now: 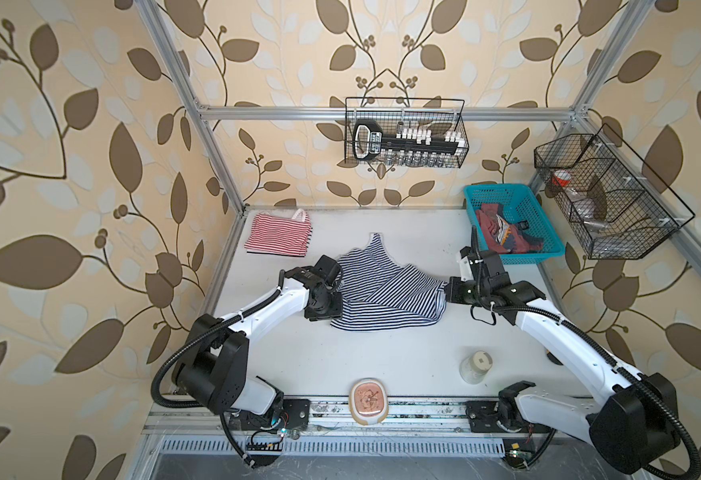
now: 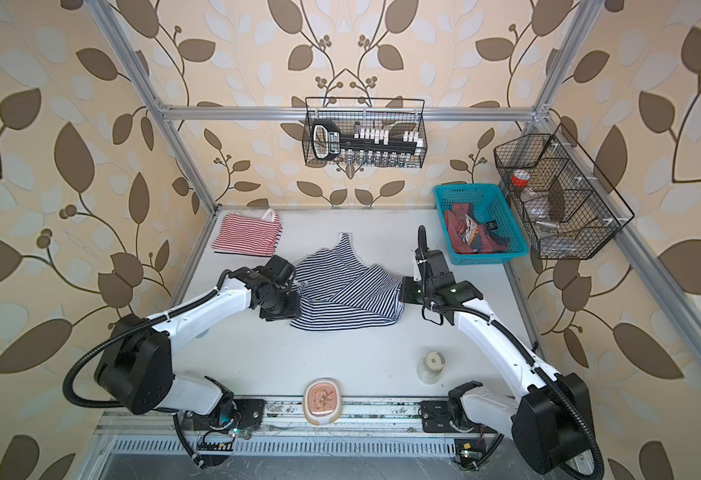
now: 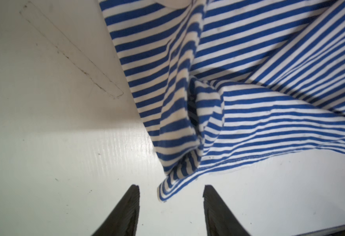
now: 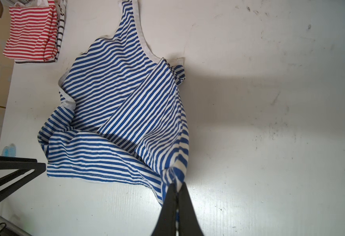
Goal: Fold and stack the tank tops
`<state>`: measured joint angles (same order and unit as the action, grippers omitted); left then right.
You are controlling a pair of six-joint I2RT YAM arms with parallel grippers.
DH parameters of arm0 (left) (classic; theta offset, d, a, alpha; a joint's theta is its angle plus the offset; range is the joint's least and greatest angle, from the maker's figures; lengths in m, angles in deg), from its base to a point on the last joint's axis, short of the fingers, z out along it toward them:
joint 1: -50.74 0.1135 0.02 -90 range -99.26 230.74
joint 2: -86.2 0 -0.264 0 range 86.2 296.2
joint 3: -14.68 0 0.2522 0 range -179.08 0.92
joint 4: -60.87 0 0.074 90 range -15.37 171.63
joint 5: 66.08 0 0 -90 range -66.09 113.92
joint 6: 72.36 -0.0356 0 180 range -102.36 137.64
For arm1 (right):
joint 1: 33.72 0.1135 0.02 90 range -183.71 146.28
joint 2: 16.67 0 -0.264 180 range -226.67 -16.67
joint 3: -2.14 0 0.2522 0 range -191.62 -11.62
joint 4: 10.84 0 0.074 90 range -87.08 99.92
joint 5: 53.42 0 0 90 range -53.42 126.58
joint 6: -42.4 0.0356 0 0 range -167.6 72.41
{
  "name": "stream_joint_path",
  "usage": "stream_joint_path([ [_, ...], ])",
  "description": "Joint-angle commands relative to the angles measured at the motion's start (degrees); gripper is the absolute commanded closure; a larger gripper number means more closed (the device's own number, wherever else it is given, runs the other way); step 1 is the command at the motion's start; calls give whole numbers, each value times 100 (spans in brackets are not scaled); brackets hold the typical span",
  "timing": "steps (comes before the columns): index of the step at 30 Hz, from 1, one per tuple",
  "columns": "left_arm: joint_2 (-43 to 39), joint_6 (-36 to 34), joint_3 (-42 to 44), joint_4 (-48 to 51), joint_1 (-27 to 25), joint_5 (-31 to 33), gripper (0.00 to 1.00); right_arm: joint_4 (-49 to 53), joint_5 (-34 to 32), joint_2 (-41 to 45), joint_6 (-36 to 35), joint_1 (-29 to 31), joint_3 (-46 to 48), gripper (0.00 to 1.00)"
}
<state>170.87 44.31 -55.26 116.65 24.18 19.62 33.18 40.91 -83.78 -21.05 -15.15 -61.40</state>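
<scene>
Navy-striped tank top (image 1: 386, 291) lies rumpled in the middle of the table (image 1: 382, 357). Right gripper (image 4: 176, 190) pinches a bunched edge; left gripper (image 3: 171, 187) gapes empty by a loose corner. Risk: a one-sided pull drags the cloth and skews the fold.

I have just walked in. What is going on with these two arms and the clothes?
The robot is working on the navy-and-white striped tank top, rumpled mid-table. The right gripper is shut on its edge; the left gripper is open, a cloth corner at its fingertips. The red-and-white striped top lies folded at the far left; the dusty red top sits in the teal basket.
</scene>
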Motion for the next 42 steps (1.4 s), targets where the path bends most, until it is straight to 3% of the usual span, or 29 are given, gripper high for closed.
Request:
stream_joint_path([
  [1,322,35,-731,-54,20,450,47,23,41,126,-72,-65,104,100],
  [11,2020,-547,-2511,776,20,1092,49,-45,161,180,-68,-123,197,100],
  [19,2603,-801,-2747,922,25,1055,55,-56,233,171,-123,-203,197,100],
  [21,2671,-796,-2783,939,24,1149,62,-55,247,167,-132,-236,205,100],
  [23,2683,-760,-2801,939,20,1297,80,-64,256,166,-143,-256,205,100],
  [25,2602,-696,-2845,948,21,1432,93,-65,266,168,-153,-266,204,100],
  [27,2395,-638,-2860,953,20,1623,100,-66,277,187,-167,-289,192,100],
  [36,715,-381,-2727,1326,89,2556,100,49,255,446,-287,-549,188,100],
  [42,-525,-65,-1964,1256,261,2593,100,95,298,605,-386,-816,203,100],
])
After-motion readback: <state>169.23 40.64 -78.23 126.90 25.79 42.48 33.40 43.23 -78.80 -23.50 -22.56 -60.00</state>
